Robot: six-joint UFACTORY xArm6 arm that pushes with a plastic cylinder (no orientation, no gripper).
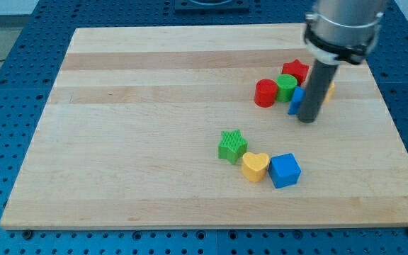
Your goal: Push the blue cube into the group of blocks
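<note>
Near the counter's [154,106] lower middle, the blue cube [285,170] sits touching the yellow heart [255,166], with the green star [231,145] just beside them. Well apart, toward the view's upper right, lies the group: red cylinder [265,93], green block [285,86], red star [295,71], a partly hidden blue block [296,100] and a sliver of yellow block [329,91]. My tip [307,119], a bare rod tool holding nothing, stands at that group's lower edge, far from the cube. By my judgement the push is not yet begun.
</note>
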